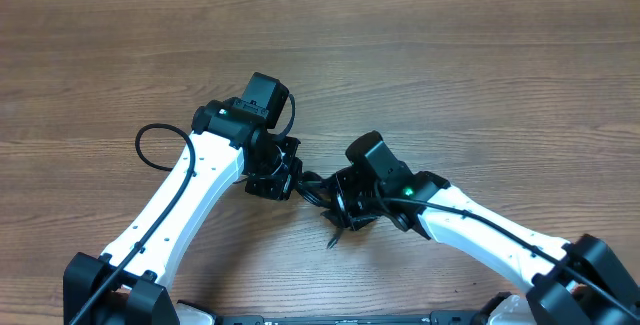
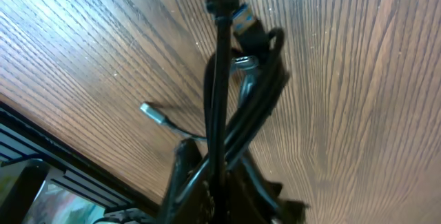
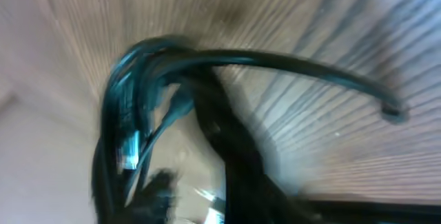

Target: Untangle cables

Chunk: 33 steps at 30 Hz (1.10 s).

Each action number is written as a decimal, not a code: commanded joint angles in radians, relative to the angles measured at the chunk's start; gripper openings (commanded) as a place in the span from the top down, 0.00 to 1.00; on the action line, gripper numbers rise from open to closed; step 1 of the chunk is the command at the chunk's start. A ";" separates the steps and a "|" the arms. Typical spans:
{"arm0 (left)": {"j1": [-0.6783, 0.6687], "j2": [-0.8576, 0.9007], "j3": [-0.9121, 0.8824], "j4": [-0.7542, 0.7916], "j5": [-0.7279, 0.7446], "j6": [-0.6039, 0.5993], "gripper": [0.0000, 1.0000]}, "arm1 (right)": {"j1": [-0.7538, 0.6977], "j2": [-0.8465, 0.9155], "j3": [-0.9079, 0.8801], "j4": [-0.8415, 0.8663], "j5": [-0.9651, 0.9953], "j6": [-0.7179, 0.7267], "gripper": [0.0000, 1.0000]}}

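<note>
Since both arms meet over the middle of the table, we log the work as under way but far from done

- Cables: one small black bundle, lying between the two wrists in the overhead view, touching or just beside both. A short loose end pokes out toward the near edge.
- Left wrist view: the strands run bunched together, several lying side by side and crossing near the top. We count one silvery plug sticking out free to the side, a second silvery plug caught in the bunch, and a blue-tipped plug above it. A shadow on the wood suggests the bunch is off the surface, though we cannot be sure.
- Right wrist view: badly blurred; only dark loops and one strand arcing away over the wood.
- Left gripper: fingers hidden beneath its own wrist; we cannot tell whether it clamps the bundle.
- Right gripper: likewise hidden, and too smeared in its own camera; state unknown.

Judgement: no cable lies separate yet. Left to do: draw the two apart, free the caught plug, lay each out on its own
</note>
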 commanded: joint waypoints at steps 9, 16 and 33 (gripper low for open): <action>-0.007 -0.022 -0.006 -0.006 -0.172 0.151 0.95 | 0.001 0.023 0.001 0.006 0.095 -0.141 0.96; -0.007 -0.022 -0.006 -0.026 -0.336 0.216 0.89 | 0.001 0.023 0.001 0.005 0.087 -0.166 0.96; -0.005 -0.022 -0.017 -0.160 -0.100 0.333 0.04 | 0.001 0.023 0.001 0.006 0.084 -0.166 0.96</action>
